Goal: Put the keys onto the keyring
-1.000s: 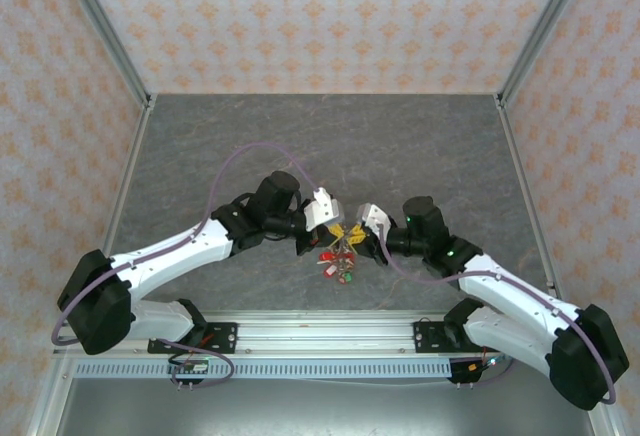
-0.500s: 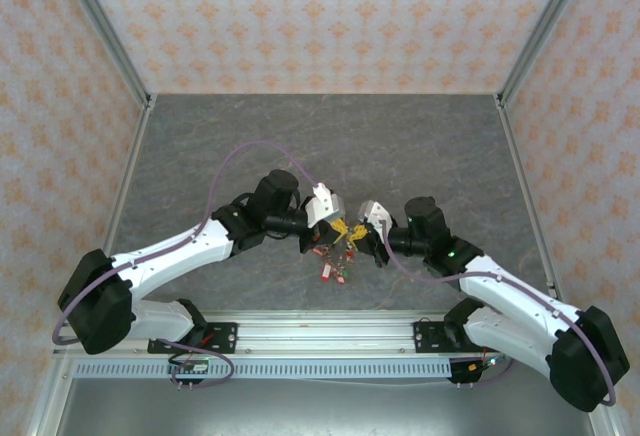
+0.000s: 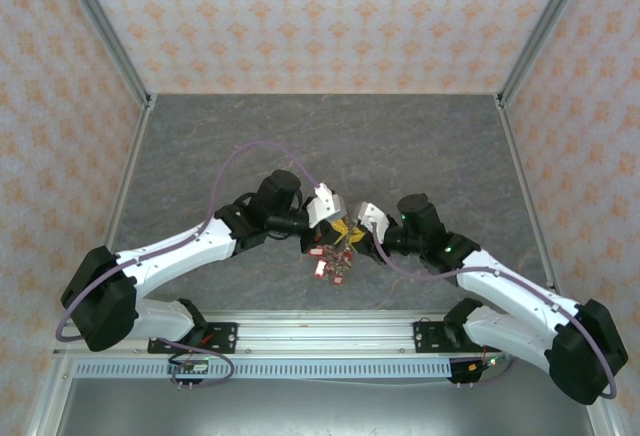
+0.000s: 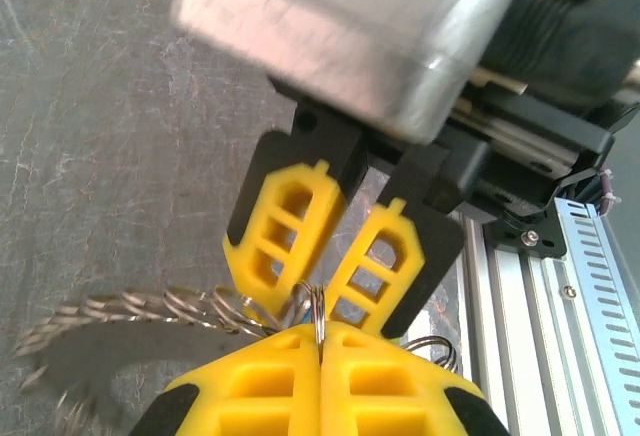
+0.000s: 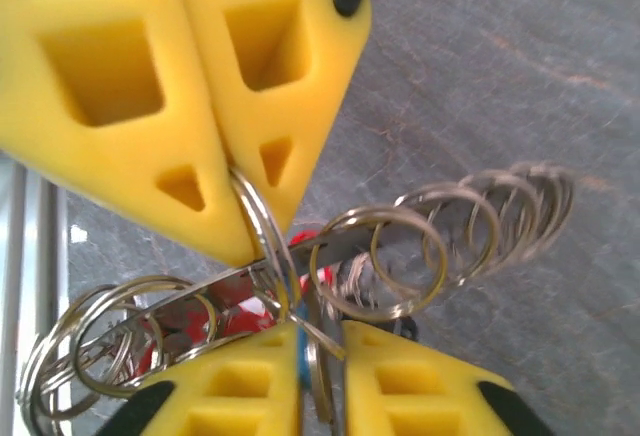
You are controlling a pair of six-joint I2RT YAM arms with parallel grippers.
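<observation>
The right claw (image 4: 300,301) has edged closer to the left claw (image 4: 320,331) than a second ago; its jaws stand slightly parted around a thin ring, probably letting go; the left claw pinches shut on the keyring (image 4: 100,341) at its fringe; the keys (image 3: 328,261) dangle just beneath both claws, now swung toward the left claw's side; threading looks under way.

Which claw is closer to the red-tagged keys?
Left, narrowly. The left gripper, jaws shut on a ring, is over the keys; the right gripper sits to their right.
</observation>
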